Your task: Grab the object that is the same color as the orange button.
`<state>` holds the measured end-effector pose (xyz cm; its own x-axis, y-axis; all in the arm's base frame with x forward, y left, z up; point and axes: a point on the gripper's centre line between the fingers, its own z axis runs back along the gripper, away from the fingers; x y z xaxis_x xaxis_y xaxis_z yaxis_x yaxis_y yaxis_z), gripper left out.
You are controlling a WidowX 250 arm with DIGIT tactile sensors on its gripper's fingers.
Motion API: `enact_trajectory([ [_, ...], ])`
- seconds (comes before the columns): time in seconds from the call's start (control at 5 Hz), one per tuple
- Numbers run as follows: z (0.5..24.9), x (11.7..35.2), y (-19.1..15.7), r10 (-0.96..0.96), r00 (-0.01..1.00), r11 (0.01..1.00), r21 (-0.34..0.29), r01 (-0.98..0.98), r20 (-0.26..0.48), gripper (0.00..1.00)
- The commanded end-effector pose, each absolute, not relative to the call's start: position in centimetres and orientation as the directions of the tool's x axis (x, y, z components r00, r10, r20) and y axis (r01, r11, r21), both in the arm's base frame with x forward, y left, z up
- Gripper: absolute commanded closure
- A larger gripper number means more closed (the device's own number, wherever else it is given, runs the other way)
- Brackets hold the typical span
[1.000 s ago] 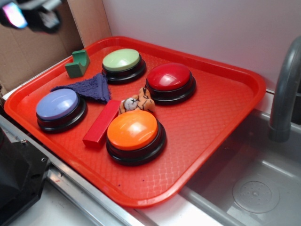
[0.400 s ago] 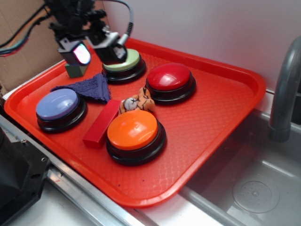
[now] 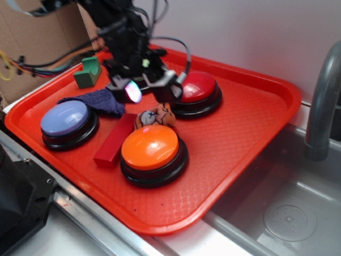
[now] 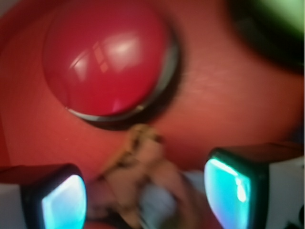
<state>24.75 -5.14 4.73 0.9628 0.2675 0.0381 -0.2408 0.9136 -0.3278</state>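
- at the left of the tray (image 3: 256,160) nothing has shifted since a second ago: the blue button (image 3: 66,118), the green block (image 3: 88,72) and the purple cloth (image 3: 101,101) lie where they lay.
- the red block (image 3: 114,140) also keeps its place, just left of the orange button (image 3: 151,148).
- the change is ours: a second ago our gripper (image 3: 148,92) was barely in view at the far left corner, then it passed over the green button, and now it hangs near the middle of the tray, hiding that green button in the exterior view.
- the toy (image 3: 155,116) sits unmoved between the orange button and the red button (image 3: 192,88), touching or nearly touching both, with the red block just to its left.
- the fingers are spread apart and hold nothing; the left pad (image 4: 59,202) and the right pad (image 4: 228,183) show in the wrist view with the toy (image 4: 140,176) between them and lower down, blurred.
- the red button (image 4: 107,57) fills the top of the wrist view, so we judge we are a little toward it, not yet centred on the toy.
- for the task this means the approach is nearly done: we are above the right thing with the fingers parted around it, and what is left is a small correction, a descent and the closing.
- the risk we see is the tight spot: a finger could land on a button dome or the red block on the way down.
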Motion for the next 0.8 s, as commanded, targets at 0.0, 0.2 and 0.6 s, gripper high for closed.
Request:
enact_trajectory([
  [0.0, 4.4, 25.3, -6.6, 0.203, 0.977, 0.929, -0.329, -0.169, 0.072, 0.00],
  [0.2, 4.2, 24.9, -7.0, 0.159, 0.986, 0.931, -0.341, -0.130, 0.059, 0.00],
  [0.6, 4.6, 24.1, -7.1, 0.159, 0.984, 0.931, -0.342, -0.124, 0.075, 1.00],
])
